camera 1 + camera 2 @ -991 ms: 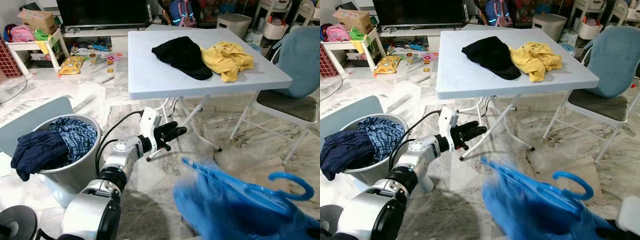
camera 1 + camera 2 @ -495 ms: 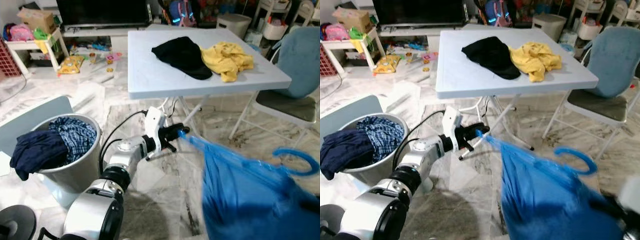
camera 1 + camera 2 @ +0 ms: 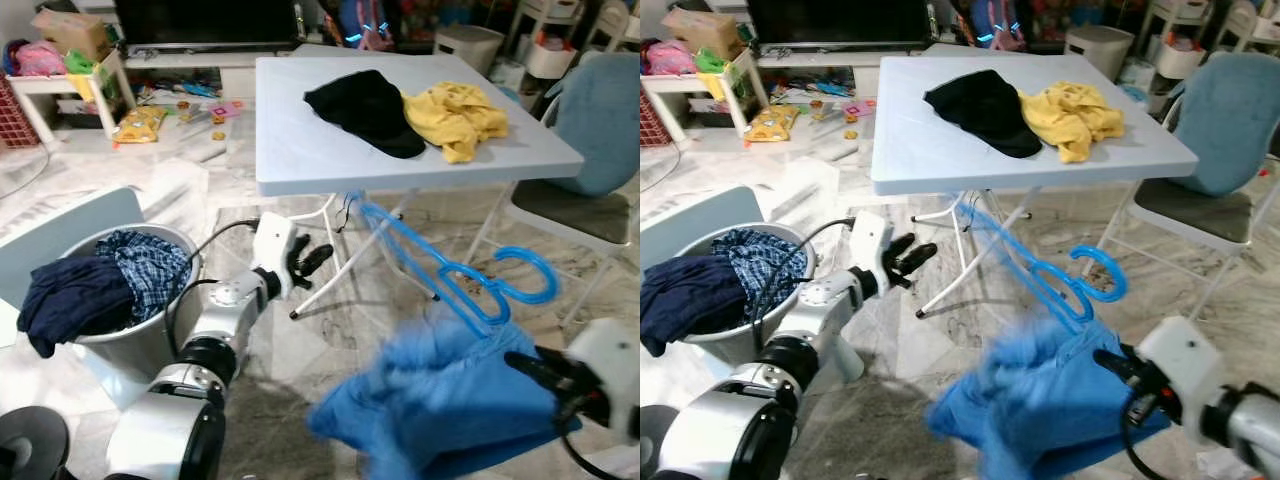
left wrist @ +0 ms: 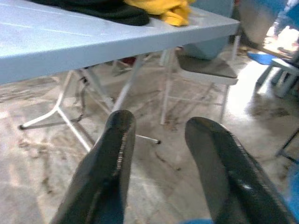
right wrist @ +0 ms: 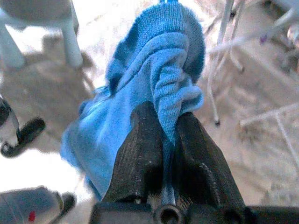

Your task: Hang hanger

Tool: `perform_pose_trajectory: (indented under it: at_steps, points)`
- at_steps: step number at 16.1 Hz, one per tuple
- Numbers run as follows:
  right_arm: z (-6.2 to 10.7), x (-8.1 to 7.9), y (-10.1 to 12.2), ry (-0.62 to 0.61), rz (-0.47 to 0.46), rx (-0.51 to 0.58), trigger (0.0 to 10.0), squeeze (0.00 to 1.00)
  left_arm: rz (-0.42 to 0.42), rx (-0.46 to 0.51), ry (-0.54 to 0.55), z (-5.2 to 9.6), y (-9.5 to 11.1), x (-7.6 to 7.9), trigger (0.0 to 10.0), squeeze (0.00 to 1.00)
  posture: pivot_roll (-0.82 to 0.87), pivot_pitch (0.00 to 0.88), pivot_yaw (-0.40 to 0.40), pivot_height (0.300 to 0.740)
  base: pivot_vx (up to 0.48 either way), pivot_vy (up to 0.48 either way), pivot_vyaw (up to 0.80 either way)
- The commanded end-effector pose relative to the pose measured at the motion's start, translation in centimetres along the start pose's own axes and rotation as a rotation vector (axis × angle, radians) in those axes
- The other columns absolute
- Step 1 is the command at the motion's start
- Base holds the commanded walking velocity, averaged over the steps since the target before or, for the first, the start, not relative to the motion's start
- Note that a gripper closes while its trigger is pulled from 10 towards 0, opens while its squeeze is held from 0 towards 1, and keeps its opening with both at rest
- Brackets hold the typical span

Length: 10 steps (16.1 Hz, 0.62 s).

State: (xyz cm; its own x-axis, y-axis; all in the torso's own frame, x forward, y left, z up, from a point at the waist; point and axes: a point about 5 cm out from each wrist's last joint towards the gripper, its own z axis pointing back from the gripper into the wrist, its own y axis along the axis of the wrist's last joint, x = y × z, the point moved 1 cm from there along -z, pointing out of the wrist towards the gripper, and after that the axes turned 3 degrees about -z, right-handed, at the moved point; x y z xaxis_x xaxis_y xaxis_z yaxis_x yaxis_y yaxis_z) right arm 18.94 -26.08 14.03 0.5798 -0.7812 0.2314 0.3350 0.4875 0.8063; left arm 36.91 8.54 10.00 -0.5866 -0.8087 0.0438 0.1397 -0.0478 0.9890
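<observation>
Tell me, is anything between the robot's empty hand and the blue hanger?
Nothing visible blocks it. The left gripper is open, with bare floor between it and the blue hanger. The right gripper is clamped on the blue garment draped from that hanger.

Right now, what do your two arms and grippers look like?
The left arm is silver with black joints, a black cable and a white wrist block. The left gripper and right gripper each have two long black fingers. The right wrist block is white.
</observation>
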Motion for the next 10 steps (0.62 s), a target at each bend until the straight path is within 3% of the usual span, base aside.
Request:
perform_pose_trajectory:
  at_steps: [1,3,5,7,10]
  points:
    - [-0.1,0.1,0.0,-0.002,0.035,-0.015,10.0,0.0,0.008,0.017,-0.009,0.0,0.4,-0.1,10.0,1.0,-0.04,0.0,-0.032,0.74,0.0,0.0,0.0]
    - [-0.5,0.5,-0.4,-0.022,0.075,-0.047,10.0,0.0,0.03,0.044,-0.135,-0.1,0.4,1.2,10.0,1.0,-0.04,0.0,-0.028,0.74,0.0,0.0,0.0]
    - [-0.7,1.2,-0.4,-0.051,0.122,-0.068,10.0,0.0,-0.001,0.046,-0.246,-0.1,0.3,2.5,10.0,1.0,-0.04,0.0,-0.025,0.74,0.0,0.0,0.0]
    - [-1.4,2.1,-0.4,-0.065,0.241,-0.092,10.0,0.0,-0.034,0.03,-0.505,0.4,0.1,4.7,10.0,1.0,-0.04,0.0,-0.022,0.74,0.0,0.0,0.0]
    - [-1.7,2.9,-0.3,-0.012,0.361,-0.119,10.0,0.0,-0.09,0.039,-0.706,1.1,1.3,5.5,10.0,1.0,-0.03,0.0,-0.025,0.74,0.0,0.0,0.0]
